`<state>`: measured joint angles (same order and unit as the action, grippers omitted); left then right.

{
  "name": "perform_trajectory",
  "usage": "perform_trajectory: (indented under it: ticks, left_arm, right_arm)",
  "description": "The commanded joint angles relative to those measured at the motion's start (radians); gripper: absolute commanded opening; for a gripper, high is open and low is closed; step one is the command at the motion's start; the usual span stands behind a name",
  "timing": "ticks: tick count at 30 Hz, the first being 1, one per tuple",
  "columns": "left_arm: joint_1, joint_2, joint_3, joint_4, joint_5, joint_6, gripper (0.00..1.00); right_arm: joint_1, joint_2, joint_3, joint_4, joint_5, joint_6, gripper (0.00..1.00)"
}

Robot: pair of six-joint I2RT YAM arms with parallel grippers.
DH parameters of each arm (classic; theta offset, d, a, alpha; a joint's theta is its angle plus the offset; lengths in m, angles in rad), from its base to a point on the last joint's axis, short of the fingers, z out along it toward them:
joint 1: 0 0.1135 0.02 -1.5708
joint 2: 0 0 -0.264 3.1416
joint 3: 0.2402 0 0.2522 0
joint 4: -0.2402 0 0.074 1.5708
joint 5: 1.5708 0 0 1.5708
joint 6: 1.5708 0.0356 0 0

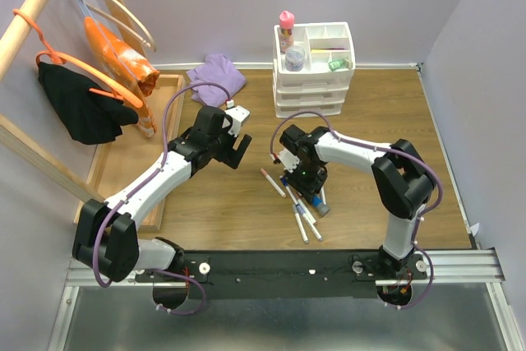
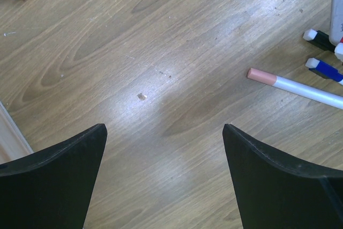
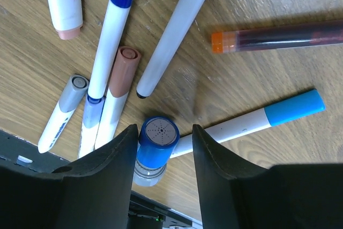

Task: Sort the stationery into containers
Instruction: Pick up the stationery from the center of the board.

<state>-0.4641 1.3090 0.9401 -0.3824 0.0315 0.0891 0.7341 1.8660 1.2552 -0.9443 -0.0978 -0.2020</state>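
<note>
Top external: looked down from high behind both arm bases (image 1: 386, 267), taking in the whole table (image 1: 246, 219).
Left wrist: faced steeply down, close over bare wood.
Right wrist: hung very close above the marker pile (image 3: 118, 52).
Shared: the pile showed in top and right-wrist views; the pink-capped marker (image 2: 300, 85) in top and left-wrist views.

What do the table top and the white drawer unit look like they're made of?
Table top: wood or wood-look laminate, going by the grain lines; smooth, with a soft sheen. Drawer unit: probably moulded plastic, judging by its uniform white, smooth faces and rounded edges.
</note>
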Motion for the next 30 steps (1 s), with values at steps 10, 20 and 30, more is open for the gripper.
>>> perform_trajectory:
  ticks: [10,20,30]
  left_arm:
    - [0.002,-0.013,-0.007,0.028,-0.024,0.004,0.98]
    - [0.002,0.001,0.011,0.013,-0.024,0.031,0.98]
    - [0.015,0.093,0.11,0.01,-0.024,0.05,0.98]
  right_arm:
    - [0.014,0.028,-0.025,-0.027,-0.006,0.019,0.4]
    - [0.016,-0.053,0.193,-0.019,-0.013,-0.008,0.01]
    - [-0.053,-0.133,0.515,-0.047,0.014,-0.102,0.01]
